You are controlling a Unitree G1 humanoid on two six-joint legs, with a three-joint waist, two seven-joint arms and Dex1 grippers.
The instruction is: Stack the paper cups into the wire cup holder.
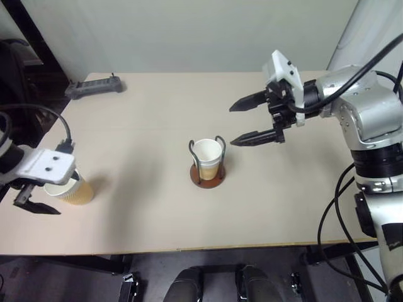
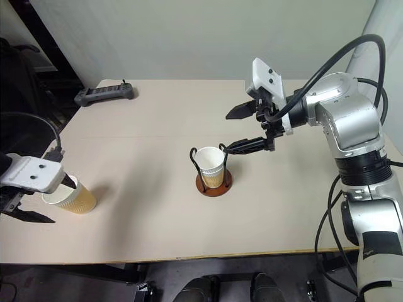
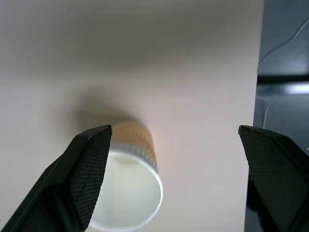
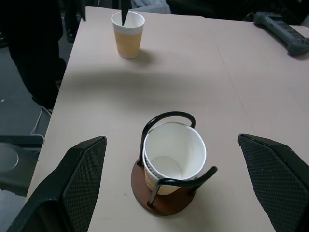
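**Nested cups in the holder, one cup at the table's left edge**

The wire cup holder (image 1: 208,171) is seen near the middle of the beige table (image 1: 157,126). It consists of a round reddish-brown disc base and two thin black wire loops that stand upright. Between the loops, paper cups (image 4: 174,157) are held upright and nested one inside another; in the right wrist view a second white rim is visible just under the top one, so at least two cups are stacked there. The inside of the top cup is white and nothing is seen in it.

One more paper cup (image 1: 70,190) is placed upright on the table, well apart from the holder, close to the table's left edge. Its outside is tan-yellow and ribbed, its inside is white, and no content is seen in it.

The left gripper (image 3: 176,181) is held above this cup, pointing down. Its jaws are spread wide and nothing is grasped; one finger is over the cup's rim, the other is well to the side.

The right gripper (image 1: 242,123) is raised over the table, just beside the holder on its right. Its jaws are also spread wide and nothing is carried.

A dark grey power strip (image 1: 93,87) is lying at the far left corner of the table. No brand, label or readable writing can be made out on any of these things.
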